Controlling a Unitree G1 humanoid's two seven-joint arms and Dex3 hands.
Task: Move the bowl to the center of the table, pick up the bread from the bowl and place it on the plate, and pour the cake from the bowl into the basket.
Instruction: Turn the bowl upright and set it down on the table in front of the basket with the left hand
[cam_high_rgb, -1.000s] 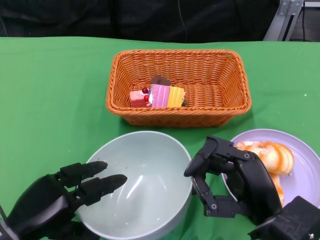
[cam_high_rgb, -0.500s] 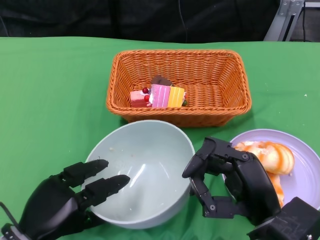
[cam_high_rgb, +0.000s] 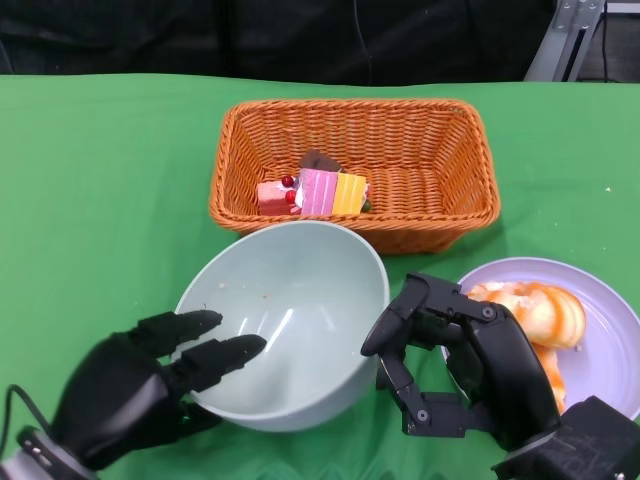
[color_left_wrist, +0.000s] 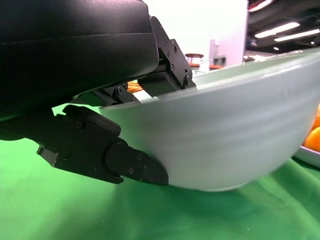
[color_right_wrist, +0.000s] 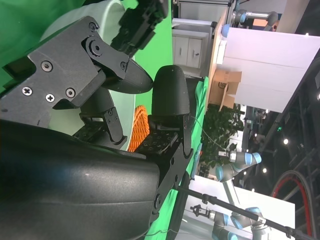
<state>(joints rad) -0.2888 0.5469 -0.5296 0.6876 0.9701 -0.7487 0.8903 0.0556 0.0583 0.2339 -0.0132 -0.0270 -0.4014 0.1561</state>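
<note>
From the left: my left hand (cam_high_rgb: 135, 385) straddles the near rim of the pale green bowl (cam_high_rgb: 285, 330), fingers inside, thumb under the wall. I judge the bowl rigid, smooth and slippery, best taken by its rim. It looks empty, just before the basket (cam_high_rgb: 355, 172) holding the cake (cam_high_rgb: 315, 191). My right hand (cam_high_rgb: 465, 360) hangs half-curled, holding nothing, beside the plate (cam_high_rgb: 600, 335) with the bread (cam_high_rgb: 535, 315).
</note>
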